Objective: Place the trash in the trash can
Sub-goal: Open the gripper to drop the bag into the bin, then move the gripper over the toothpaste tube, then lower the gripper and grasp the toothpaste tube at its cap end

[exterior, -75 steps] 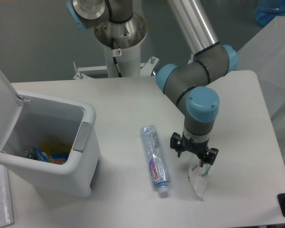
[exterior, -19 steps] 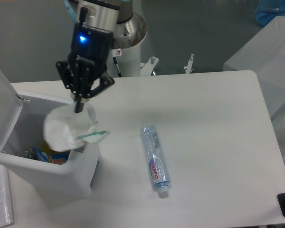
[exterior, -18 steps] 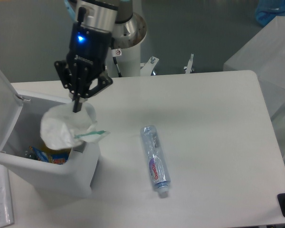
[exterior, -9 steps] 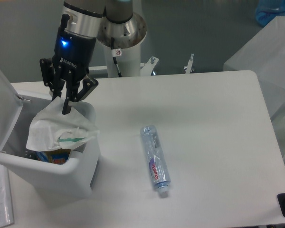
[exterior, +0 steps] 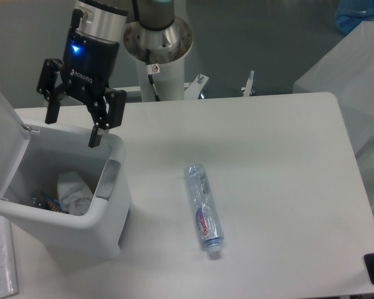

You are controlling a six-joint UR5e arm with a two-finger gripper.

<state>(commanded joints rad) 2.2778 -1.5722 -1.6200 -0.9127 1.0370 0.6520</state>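
Gripper hung with fingers spread and empty over the far rim of your trash can. Wrapper sat inside the bin. Bottle lay on the table at the bin's 3 o'clock, well apart.

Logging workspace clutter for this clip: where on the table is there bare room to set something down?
The white table is bare right of the flattened clear plastic bottle out to the right edge, and between bottle and white boxy trash can. The left side is crowded: the can, with the crumpled wrapper inside, sits under the open gripper.
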